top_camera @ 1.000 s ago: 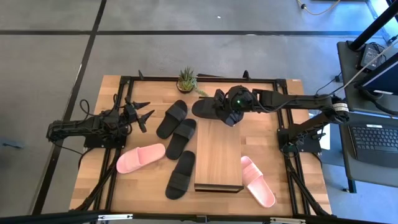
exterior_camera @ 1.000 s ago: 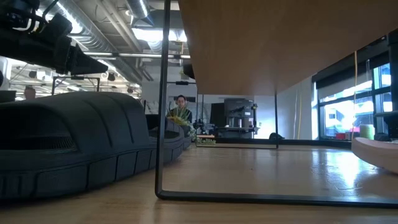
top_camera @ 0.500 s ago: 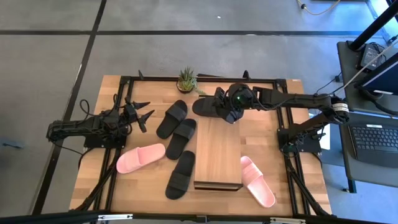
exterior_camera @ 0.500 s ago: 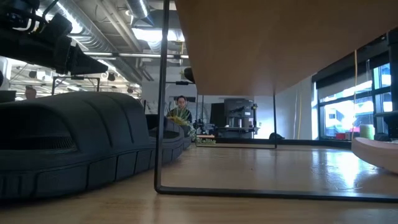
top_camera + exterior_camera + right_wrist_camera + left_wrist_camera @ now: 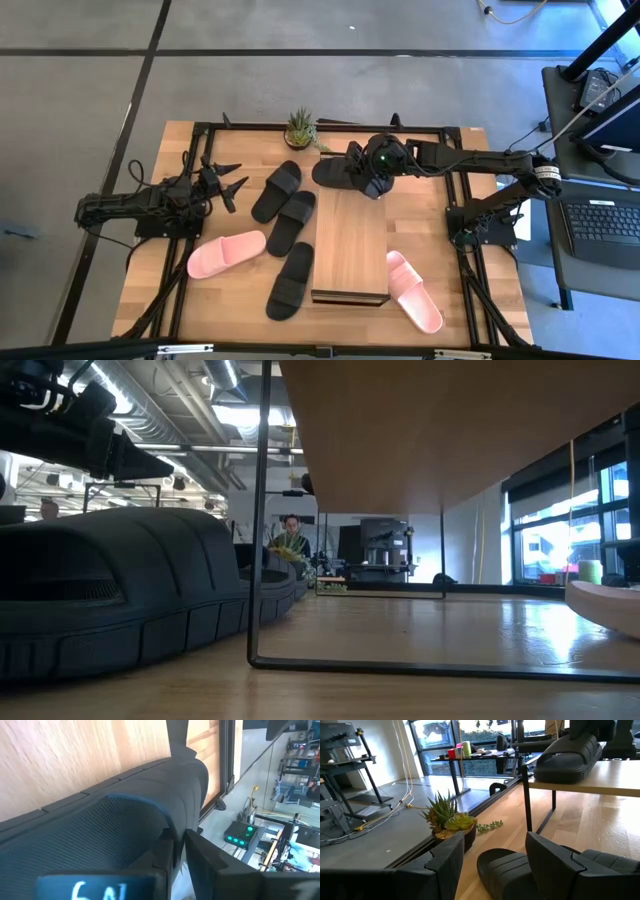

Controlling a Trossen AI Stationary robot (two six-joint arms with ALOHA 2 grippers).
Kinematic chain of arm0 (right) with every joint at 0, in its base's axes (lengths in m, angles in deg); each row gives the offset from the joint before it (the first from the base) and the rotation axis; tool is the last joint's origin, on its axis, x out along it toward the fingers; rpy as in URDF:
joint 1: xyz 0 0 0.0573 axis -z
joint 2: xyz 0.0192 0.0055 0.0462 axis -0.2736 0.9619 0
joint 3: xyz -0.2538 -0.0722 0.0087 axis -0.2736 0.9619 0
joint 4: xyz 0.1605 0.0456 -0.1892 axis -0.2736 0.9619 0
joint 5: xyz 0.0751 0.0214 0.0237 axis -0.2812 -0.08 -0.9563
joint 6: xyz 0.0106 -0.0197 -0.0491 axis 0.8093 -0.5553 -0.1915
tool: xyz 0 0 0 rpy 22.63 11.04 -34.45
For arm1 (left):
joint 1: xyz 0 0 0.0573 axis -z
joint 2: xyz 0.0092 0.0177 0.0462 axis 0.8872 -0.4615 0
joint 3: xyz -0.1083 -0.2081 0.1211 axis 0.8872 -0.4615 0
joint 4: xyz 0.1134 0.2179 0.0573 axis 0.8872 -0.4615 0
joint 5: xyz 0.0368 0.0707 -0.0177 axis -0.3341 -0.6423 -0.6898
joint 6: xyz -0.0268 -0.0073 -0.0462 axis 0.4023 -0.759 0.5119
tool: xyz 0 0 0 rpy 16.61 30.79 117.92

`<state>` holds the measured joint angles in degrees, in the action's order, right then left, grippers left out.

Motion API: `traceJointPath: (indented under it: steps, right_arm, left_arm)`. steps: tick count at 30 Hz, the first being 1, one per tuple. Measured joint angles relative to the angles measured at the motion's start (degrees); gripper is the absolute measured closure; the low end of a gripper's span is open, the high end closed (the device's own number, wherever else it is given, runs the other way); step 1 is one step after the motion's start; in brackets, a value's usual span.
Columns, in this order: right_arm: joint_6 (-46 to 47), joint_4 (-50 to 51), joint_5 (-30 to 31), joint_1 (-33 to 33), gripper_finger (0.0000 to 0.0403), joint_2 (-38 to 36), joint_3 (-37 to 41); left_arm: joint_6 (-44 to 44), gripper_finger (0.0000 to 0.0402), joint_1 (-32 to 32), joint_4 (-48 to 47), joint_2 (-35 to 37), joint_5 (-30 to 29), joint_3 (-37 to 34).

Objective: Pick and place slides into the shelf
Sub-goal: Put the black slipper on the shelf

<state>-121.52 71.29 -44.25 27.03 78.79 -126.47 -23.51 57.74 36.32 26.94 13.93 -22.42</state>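
Your left end effector (image 5: 228, 186) waits at the counter's (image 5: 470, 310) left side, fingers spread and empty, with three black slides (image 5: 291, 220) and a pink slide (image 5: 226, 253) just to its right. At the shelf's (image 5: 350, 250) far end, your right end effector (image 5: 366, 180) grips a black slide (image 5: 337, 172), which over the last second has crept slightly toward the plank, so placement looks close. Another pink slide (image 5: 413, 291) lies right of the shelf.
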Motion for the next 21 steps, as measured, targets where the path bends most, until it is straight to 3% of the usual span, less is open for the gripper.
traceJointPath:
  steps: [12, 21]
  right_arm:
    - [1.19, 0.01, 0.09, -0.02, 0.0341, 0.0, -0.02]
    - [1.25, -0.01, 0.17, -0.02, 0.0268, 0.0, -0.04]
  left_arm:
    - [-0.02, 0.0198, 0.01, -0.01, 0.0, 0.0, 0.0]
    - [-0.05, 0.0198, 0.01, 0.0, 0.0, 0.0, 0.0]
